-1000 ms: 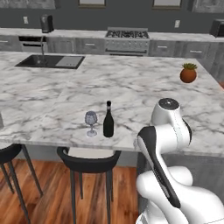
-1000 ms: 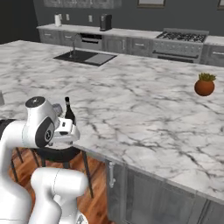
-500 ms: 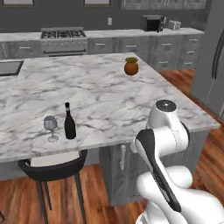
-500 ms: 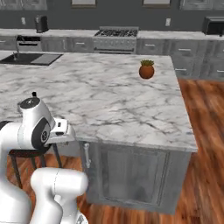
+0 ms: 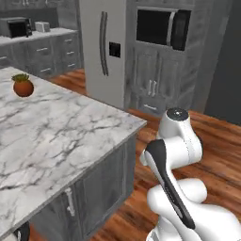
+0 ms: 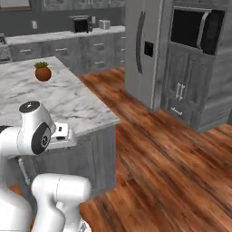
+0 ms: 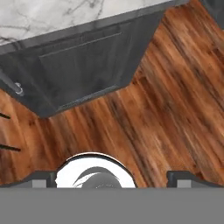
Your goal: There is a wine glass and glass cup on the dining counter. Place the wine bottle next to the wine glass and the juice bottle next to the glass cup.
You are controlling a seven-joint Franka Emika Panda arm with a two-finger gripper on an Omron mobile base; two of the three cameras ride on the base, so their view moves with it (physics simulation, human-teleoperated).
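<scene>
The right-hand end of the white marble dining counter [image 5: 70, 136] [image 6: 68, 99] is in front of me, over its dark grey base. The hand view looks down past the counter's edge [image 7: 65, 15] onto the wooden floor. My gripper [image 7: 113, 178] is open, its two dark fingertips [image 7: 43, 178] wide apart at the bottom of that view with nothing between them. The wine glass, glass cup, wine bottle and juice bottle are out of view.
A small potted plant [image 5: 23, 86] [image 6: 42, 72] stands on the counter's far side. A steel fridge [image 5: 103, 47] [image 6: 140, 45] and a built-in microwave [image 5: 160, 28] line the wall beyond. Wooden floor [image 6: 163, 154] stretches to the right of the counter.
The whole picture has shifted: the base has swung to the right along the counter, so the dark bottle and stemmed glass have passed out of view on the left. The gripper stayed open.
</scene>
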